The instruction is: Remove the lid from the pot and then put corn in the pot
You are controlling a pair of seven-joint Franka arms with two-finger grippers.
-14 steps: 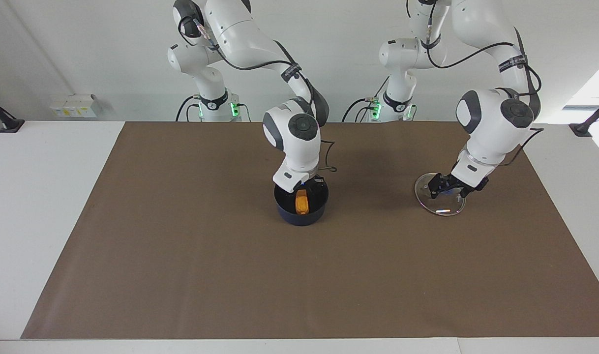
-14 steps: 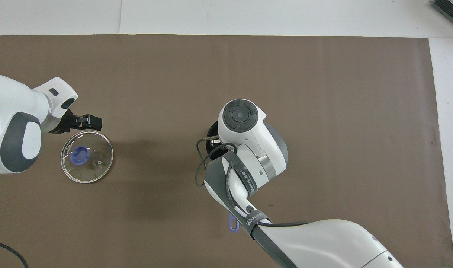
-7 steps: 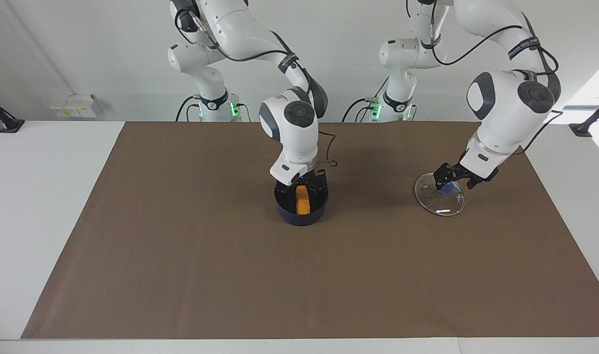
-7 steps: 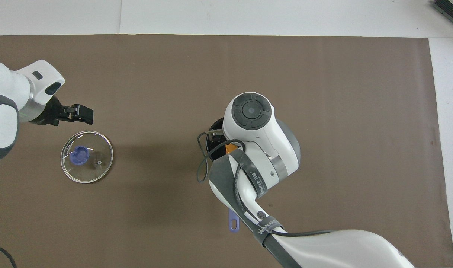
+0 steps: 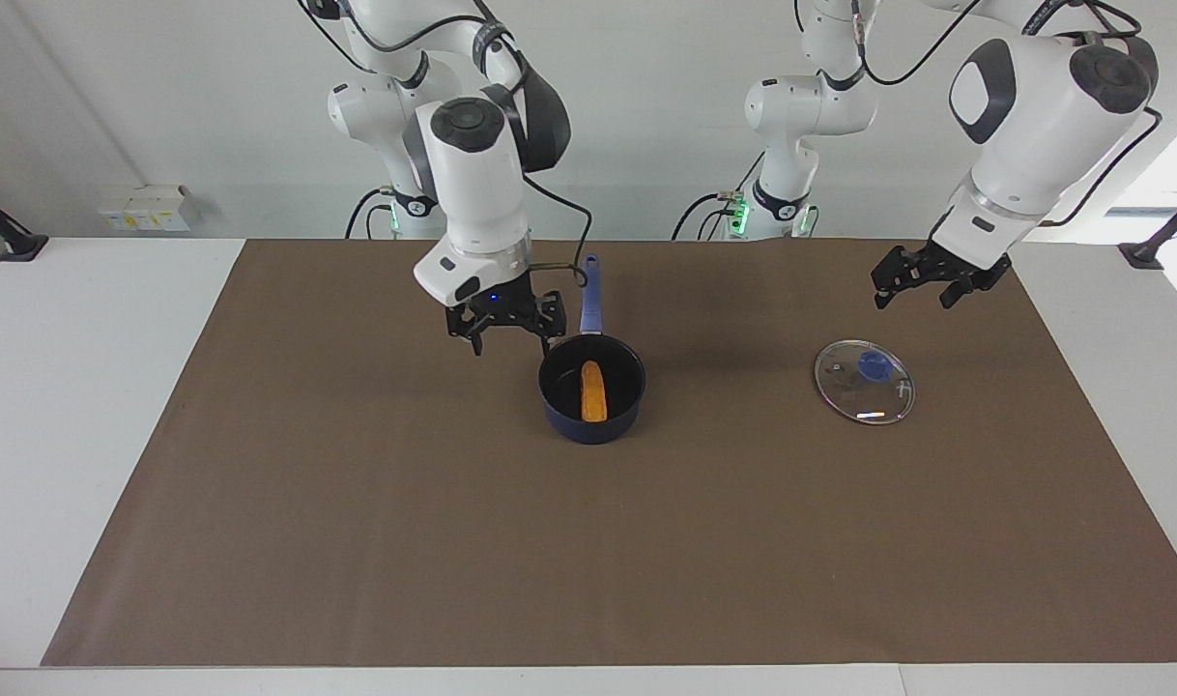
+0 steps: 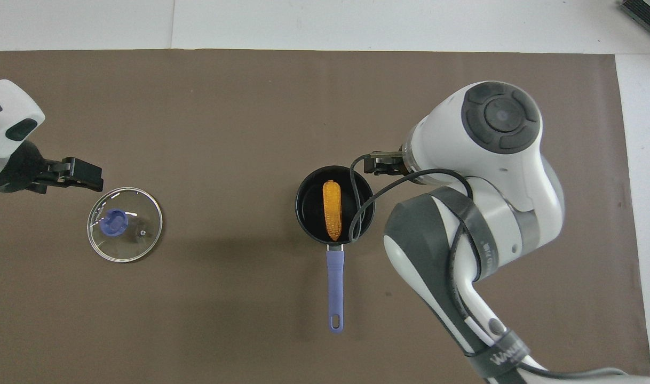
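From above, the right gripper [image 6: 381,162] is mostly tucked under its own white wrist, while the facing view shows it plainly, fingers spread wide and empty, hanging over the brown mat [image 5: 357,503] just beside the pot [image 5: 591,390] toward the right arm's end. The pot's long handle points toward the robots, and the corn [image 5: 594,391] lies inside on the black bottom. Toward the left arm's end, well apart from the pot, the lid [image 5: 864,381] lies flat on the mat, and the left gripper [image 5: 912,280] hangs above the mat near it, spread and empty, its arm cut off at the overhead frame's edge.
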